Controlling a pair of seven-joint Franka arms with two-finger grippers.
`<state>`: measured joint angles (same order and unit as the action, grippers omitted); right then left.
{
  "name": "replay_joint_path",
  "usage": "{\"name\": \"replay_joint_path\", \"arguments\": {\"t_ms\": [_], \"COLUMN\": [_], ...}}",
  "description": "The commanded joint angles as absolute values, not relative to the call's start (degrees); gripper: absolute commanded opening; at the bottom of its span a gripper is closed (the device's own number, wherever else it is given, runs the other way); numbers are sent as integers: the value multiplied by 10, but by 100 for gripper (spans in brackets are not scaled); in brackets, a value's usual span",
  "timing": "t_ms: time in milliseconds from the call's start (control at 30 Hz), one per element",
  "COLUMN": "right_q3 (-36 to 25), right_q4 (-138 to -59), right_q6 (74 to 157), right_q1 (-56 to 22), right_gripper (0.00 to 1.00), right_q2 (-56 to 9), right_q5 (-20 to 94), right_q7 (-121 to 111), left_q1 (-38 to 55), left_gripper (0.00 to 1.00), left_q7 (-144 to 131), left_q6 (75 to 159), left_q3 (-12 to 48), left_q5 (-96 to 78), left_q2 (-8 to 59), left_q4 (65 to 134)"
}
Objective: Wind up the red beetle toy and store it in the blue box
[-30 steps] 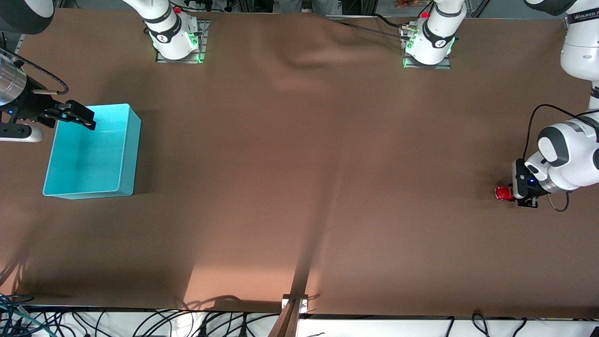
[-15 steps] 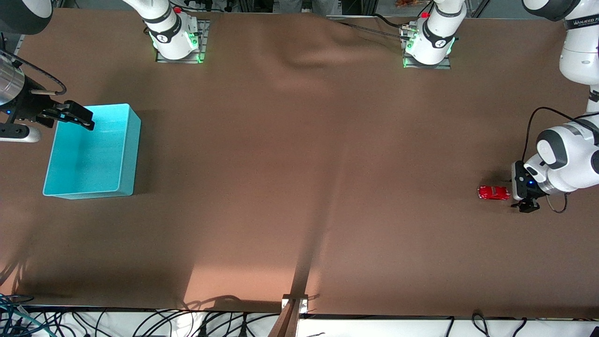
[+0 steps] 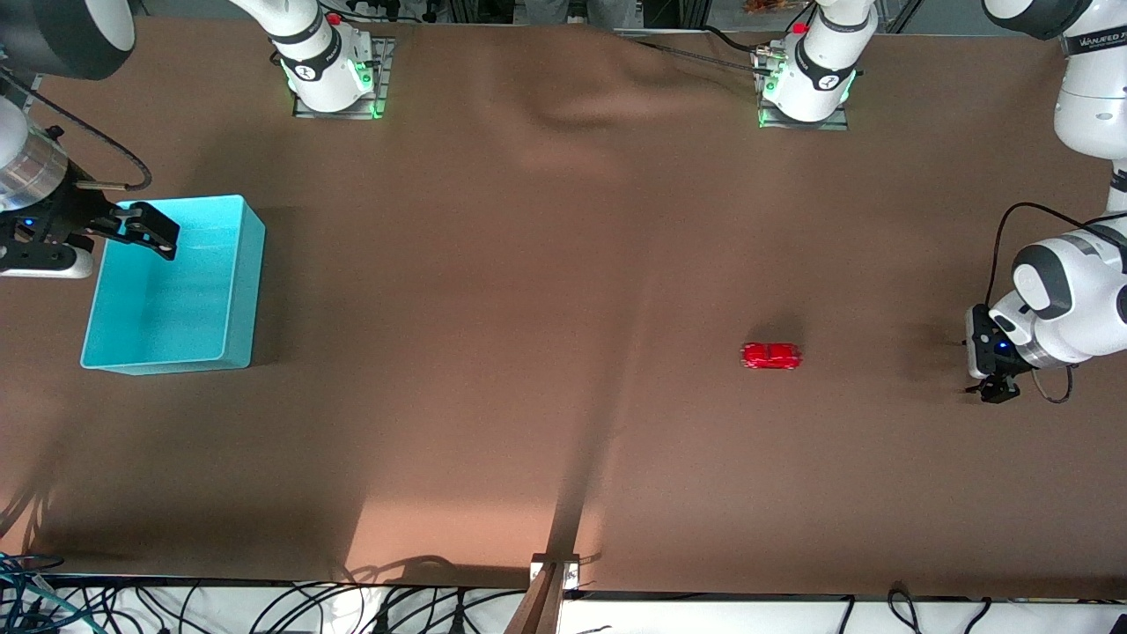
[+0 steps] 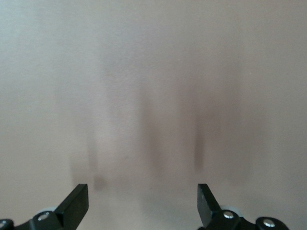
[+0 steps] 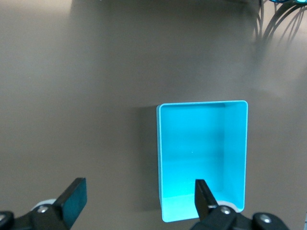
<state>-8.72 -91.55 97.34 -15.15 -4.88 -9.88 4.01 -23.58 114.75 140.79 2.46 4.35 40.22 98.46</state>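
The red beetle toy (image 3: 771, 356) stands alone on the brown table, well apart from both grippers, toward the right arm's end from the left gripper. My left gripper (image 3: 993, 387) is open and empty low over the table at the left arm's end; the left wrist view shows its jaws (image 4: 143, 199) wide apart over bare cloth. The blue box (image 3: 251, 291) sits empty at the right arm's end. My right gripper (image 3: 154, 231) is open and empty above the box's corner; the right wrist view shows the box (image 5: 201, 143) under the gripper (image 5: 139, 196). The toy is out of both wrist views.
A brown cloth (image 3: 528, 308) covers the table, with a raised fold (image 3: 572, 106) between the two arm bases. A bracket (image 3: 555, 568) sits at the table edge nearest the front camera, with cables (image 3: 264, 608) below it.
The toy has left the left gripper and rolled across the table toward the right arm's end. The left gripper stayed nearly in place. The right gripper shifted slightly over the box's corner.
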Motion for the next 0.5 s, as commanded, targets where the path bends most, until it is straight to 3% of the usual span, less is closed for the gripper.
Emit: {"name": "replay_joint_path", "arguments": {"t_ms": [0, 467], "right_q3": [-91, -111], "right_q4": [-910, -911], "right_q6": [970, 958], "right_q1": [-148, -142], "right_gripper": [100, 100], "right_q2": [-46, -46], "right_q5": [-105, -83], "right_q7": [39, 35], "left_q1": [-237, -221], "left_gripper": [100, 100], "left_q7": [1158, 1099], "left_q6": [1378, 1261], "left_q3": [35, 37], "left_q5": [27, 27], "left_q2": [404, 389], "left_q4": [943, 855]}}
